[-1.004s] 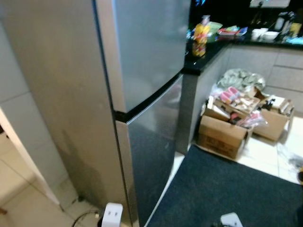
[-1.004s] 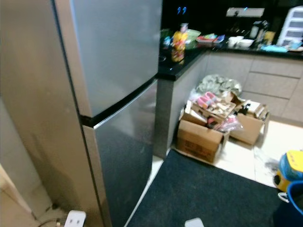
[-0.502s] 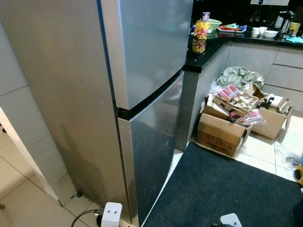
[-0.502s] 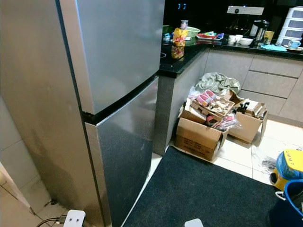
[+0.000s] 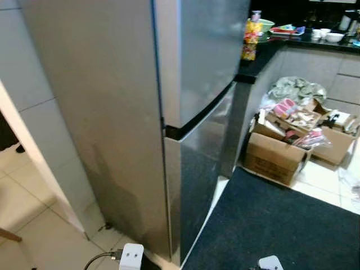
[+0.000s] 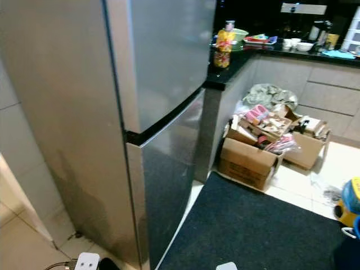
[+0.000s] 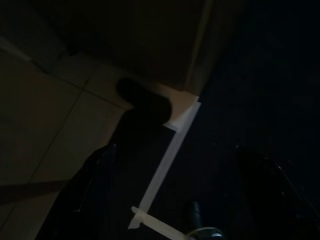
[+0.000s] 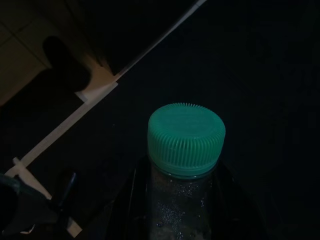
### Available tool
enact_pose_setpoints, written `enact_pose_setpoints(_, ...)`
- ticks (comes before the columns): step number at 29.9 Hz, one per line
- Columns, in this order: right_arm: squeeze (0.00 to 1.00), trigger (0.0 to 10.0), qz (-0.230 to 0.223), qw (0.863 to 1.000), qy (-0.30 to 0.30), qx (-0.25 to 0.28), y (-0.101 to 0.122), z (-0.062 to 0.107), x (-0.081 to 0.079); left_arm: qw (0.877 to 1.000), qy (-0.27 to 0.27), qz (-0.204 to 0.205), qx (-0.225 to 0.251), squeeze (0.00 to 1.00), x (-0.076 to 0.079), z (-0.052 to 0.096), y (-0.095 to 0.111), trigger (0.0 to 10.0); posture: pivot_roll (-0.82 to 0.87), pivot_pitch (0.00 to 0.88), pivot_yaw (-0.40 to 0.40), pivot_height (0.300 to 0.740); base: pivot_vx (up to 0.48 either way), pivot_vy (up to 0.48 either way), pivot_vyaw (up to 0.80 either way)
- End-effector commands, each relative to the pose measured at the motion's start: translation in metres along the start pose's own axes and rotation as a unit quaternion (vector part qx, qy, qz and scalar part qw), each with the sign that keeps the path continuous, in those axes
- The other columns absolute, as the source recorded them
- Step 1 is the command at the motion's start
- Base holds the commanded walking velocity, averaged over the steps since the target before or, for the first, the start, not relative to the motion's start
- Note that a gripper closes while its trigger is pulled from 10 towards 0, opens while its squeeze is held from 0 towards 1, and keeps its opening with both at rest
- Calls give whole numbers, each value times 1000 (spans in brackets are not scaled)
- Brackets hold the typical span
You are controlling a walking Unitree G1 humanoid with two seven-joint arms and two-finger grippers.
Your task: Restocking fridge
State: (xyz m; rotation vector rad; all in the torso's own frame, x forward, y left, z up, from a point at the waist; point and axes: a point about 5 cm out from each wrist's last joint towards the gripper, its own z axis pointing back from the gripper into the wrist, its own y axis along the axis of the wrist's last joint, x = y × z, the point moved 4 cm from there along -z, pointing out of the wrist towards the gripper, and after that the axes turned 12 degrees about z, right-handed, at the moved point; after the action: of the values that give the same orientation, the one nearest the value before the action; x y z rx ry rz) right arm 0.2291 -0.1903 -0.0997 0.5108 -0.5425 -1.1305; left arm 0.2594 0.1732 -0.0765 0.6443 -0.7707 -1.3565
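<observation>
Bottle (image 8: 184,190) with ribbed green cap (image 8: 186,137) sits between the right gripper's (image 8: 182,200) fingers — clamped on the body below the cap. Likely rigid, smooth, slip-prone; hold mid-body. Left gripper (image 7: 175,195) spread, empty. Fridge (image 5: 169,101) closed, left — doors shut.

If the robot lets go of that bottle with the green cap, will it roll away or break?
The bottle looks round, so dropped on its side it would probably roll. The body seems clear with liquid inside, so likely fairly heavy; plastic or glass can't be told. The ridged cap should give good grip. The right gripper holds it.
</observation>
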Motion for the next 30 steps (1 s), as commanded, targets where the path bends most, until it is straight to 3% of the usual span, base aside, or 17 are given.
enact_pose_setpoints(1,0,10000,4,1000,-3,-1,-4,2,2,1000,-4,-12,-2,0,-2,2,-3,10000,-64,65,-7,740,0,0,0)
enact_pose_setpoints(18,0,10000,6,1000,-2,12,1,1,2,1000,-2,-12,11,0,-2,1,2,10000,-67,59,-9,740,0,0,0)
enact_pose_setpoints(30,0,10000,4,1000,-4,11,-1,2,4,1000,-5,-9,17,0,0,1,5,10000,-67,57,-6,740,442,0,0)
